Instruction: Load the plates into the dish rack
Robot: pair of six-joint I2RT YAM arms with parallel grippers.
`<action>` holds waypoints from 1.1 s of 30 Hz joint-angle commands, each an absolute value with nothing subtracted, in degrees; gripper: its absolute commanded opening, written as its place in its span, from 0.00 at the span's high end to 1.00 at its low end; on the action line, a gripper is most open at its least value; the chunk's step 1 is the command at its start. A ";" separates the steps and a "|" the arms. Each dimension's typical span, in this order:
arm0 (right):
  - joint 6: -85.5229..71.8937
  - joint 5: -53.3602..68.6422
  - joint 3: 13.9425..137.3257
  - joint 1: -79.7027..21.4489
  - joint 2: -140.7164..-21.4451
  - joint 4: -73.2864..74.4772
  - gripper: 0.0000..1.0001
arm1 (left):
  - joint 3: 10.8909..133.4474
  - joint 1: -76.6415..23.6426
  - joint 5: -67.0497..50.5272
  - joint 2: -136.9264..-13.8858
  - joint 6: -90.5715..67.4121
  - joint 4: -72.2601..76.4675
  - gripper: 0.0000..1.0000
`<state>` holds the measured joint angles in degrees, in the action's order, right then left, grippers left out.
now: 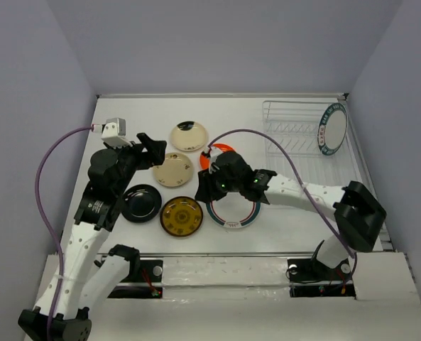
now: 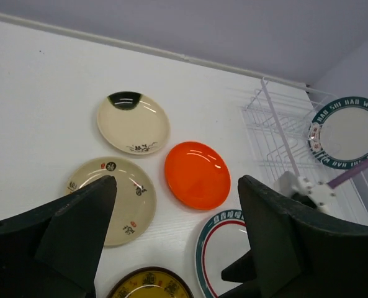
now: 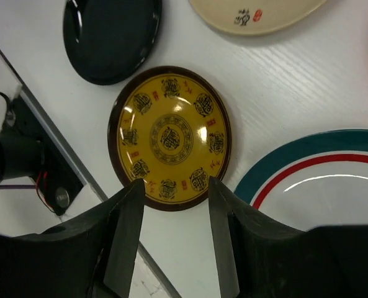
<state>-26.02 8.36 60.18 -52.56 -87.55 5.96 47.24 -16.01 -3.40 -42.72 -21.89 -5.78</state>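
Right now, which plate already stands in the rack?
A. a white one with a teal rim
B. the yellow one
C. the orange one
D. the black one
A: the teal-rimmed plate stands upright in the rack, while the black plate, orange plate and yellow plate lie flat on the table.

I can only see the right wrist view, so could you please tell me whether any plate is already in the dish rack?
Observer: Yes, one plate with a teal rim stands upright at the right end of the dish rack.
Operator: Thank you. And where is the left gripper?
Observer: The left gripper is open and empty, beside the nearer cream plate.
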 commanded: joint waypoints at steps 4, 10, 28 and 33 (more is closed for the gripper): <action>-21.19 16.52 72.85 -55.11 -101.94 7.20 0.48 | 44.21 -15.56 -1.40 -36.83 -18.37 -0.79 0.01; -17.40 14.59 79.62 -55.11 -110.73 11.51 0.47 | 43.33 -15.73 -2.46 -34.19 -18.37 -1.05 0.01; -16.53 12.48 77.43 -55.11 -114.26 12.39 0.47 | 43.24 -15.73 -5.18 -33.75 -18.72 -0.62 0.01; -15.65 12.58 77.96 -55.11 -109.34 13.36 0.47 | 43.24 -15.73 -5.27 -33.66 -18.81 -0.61 0.01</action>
